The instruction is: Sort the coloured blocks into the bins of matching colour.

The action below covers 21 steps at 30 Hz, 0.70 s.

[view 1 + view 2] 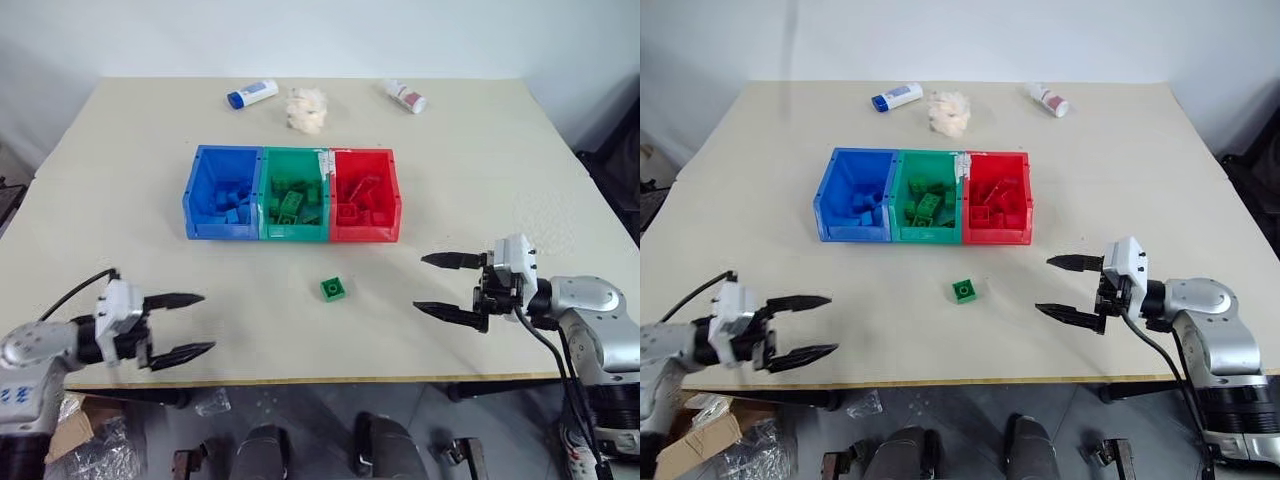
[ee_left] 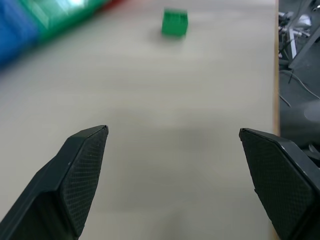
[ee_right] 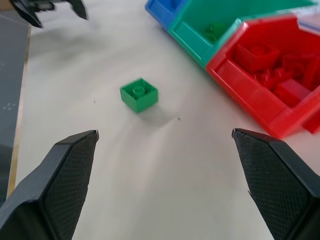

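A single green block [image 1: 334,289] lies on the table, a little in front of the bins. The blue bin [image 1: 220,230], green bin [image 1: 293,232] and red bin [image 1: 365,234] stand joined in a row, each holding several blocks of its own colour. My left gripper [image 1: 208,322] hovers open near the table's front left edge, pointing toward the green block [image 2: 175,22], with nothing between its fingers. To the right of that block my right gripper [image 1: 419,282] is also open and empty, pointing left at the block [image 3: 139,95].
At the back of the table lie a white bottle with a blue cap [image 1: 252,94], a white wad of tissue [image 1: 306,108] and a white bottle with a reddish label [image 1: 405,96]. The table's front edge [image 1: 330,378] runs just below both grippers.
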Each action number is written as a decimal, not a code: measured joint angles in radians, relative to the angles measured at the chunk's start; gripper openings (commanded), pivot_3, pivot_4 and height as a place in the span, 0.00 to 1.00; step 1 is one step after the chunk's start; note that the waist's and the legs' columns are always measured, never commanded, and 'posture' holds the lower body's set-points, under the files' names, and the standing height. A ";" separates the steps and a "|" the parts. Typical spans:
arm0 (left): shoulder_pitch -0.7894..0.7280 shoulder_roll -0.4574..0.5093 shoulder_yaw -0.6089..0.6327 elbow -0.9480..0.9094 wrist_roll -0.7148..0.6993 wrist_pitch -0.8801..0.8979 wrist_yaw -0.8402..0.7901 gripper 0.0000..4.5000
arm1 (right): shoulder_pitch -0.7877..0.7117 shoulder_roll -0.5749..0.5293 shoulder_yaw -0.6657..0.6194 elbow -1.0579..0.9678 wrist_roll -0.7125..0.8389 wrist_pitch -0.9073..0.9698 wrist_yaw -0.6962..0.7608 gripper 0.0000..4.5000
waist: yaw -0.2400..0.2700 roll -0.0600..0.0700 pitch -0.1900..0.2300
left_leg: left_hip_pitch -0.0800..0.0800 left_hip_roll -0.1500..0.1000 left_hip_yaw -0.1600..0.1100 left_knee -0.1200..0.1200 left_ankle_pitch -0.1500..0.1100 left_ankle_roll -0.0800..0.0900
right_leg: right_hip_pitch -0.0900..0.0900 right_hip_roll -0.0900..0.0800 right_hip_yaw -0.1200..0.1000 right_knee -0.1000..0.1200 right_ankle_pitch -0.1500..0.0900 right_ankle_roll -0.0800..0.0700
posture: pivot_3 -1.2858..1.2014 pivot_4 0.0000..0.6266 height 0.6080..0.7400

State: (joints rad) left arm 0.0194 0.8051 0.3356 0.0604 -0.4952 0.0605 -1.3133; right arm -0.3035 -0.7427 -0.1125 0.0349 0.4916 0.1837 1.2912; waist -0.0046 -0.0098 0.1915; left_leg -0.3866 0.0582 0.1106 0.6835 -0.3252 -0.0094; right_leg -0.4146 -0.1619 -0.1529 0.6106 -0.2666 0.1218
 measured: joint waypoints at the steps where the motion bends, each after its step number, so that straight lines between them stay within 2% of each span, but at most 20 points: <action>1: -0.002 0.000 0.003 -0.001 -0.007 -0.003 -0.002 0.99 | -0.008 0.000 0.002 0.002 0.000 0.000 0.003 1.00 | 0.004 0.000 0.000 | 0.000 0.000 0.000 0.000 0.000 0.000 | 0.000 0.000 0.000 0.000 0.000 0.000 | 0.52 0.24 1.00; 8: -0.099 -0.021 -0.043 -0.012 -0.011 0.002 -0.003 0.99 | -0.022 0.001 0.005 -0.001 0.000 0.000 0.001 1.00 | 0.004 0.000 0.000 | 0.000 0.000 0.000 0.000 0.000 0.000 | 0.000 0.000 0.000 0.000 0.000 0.000 | 0.52 0.24 1.00; 16: -0.329 -0.232 -0.304 -0.049 0.079 0.025 0.124 0.99 | 0.020 0.005 -0.002 -0.058 0.000 0.003 -0.044 1.00 | 0.008 0.000 0.000 | 0.000 -0.001 0.000 0.001 0.000 0.000 | 0.001 0.000 0.000 0.001 0.001 0.001 | 0.52 0.24 1.00; 21: -0.457 -0.350 -0.410 0.063 0.163 -0.001 0.174 0.99 | 0.084 0.005 -0.019 -0.116 0.004 0.015 -0.088 1.00 | 0.008 0.000 0.000 | 0.000 -0.001 0.000 0.001 0.000 0.000 | 0.001 0.000 0.000 0.000 0.001 0.001 | 0.52 0.24 1.00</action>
State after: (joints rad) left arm -0.4377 0.4550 -0.0747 0.1238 -0.3322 0.0590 -1.1394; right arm -0.2193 -0.7380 -0.1315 -0.0814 0.4959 0.1990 1.2031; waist 0.0032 -0.0100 0.1913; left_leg -0.3865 0.0567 0.1108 0.6846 -0.3250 -0.0095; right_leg -0.4136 -0.1619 -0.1527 0.6107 -0.2660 0.1227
